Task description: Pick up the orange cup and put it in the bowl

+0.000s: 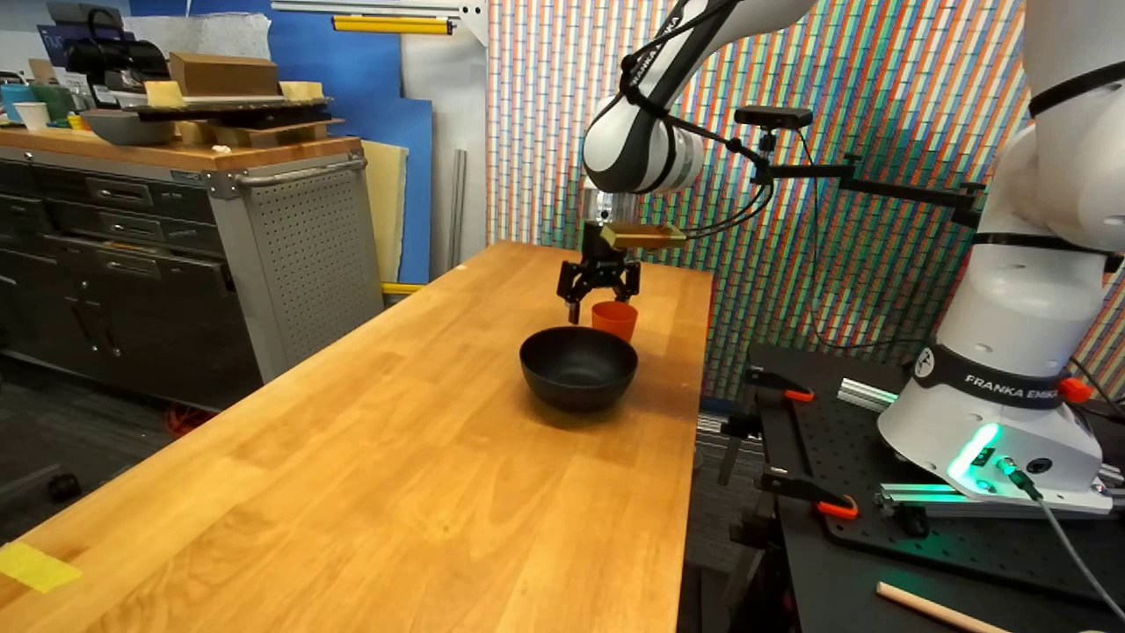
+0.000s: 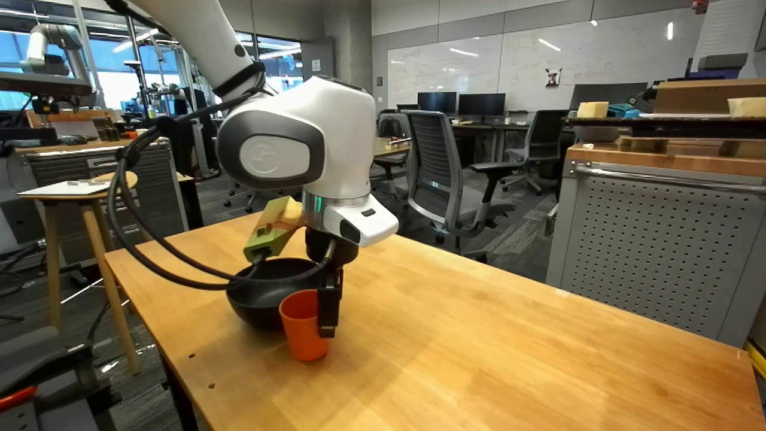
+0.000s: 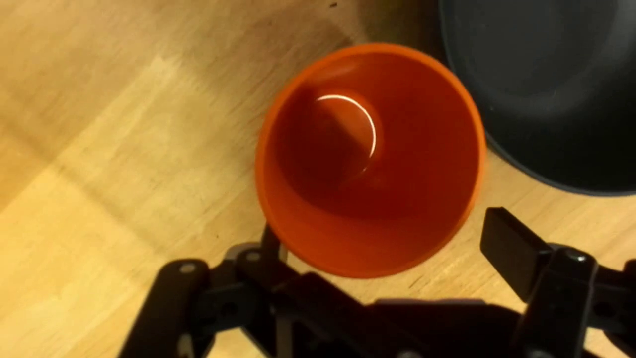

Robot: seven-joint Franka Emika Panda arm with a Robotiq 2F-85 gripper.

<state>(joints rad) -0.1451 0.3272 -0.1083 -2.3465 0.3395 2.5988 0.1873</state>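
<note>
Cup [image 3: 370, 159]: orange, one colour throughout, small, plain, much narrower than the bowl [image 1: 578, 391]. Standing upright on the wooden table [image 1: 395, 475], outside the bowl and just beside its wall; touching or merely close, impossible to tell. Round mouth facing up; thin, smooth rim, a shade brighter than the inside. Plain walls, tapering gently to a narrower base. Interior, from above in the wrist view: deep red-orange in the shaded parts, lighter on a patch of the bottom, with a thin white glint curving along part of the bottom's edge. In an exterior view, cup [image 1: 615, 318] beyond the bowl, lower portion partly covered by the bowl's rim. In an exterior view, cup [image 2: 302, 335] in front of the bowl, nearly full height in sight, upper edge on one side covered by a finger [image 2: 330, 306]. Bowl: round, black, wide-mouthed, upright on the table. Gripper [image 1: 599, 299]: black, pointing down, fingers [image 3: 514, 254] spread well apart and unclenched, a broad gap between; one finger near the bowl's rim in the wrist view, the other farther from the bowl, tip partly hidden by the cup. White arm [image 2: 341, 137], higher than the bowl. Yellow tape [image 1: 37, 567] on the table, well apart from the bowl.
</note>
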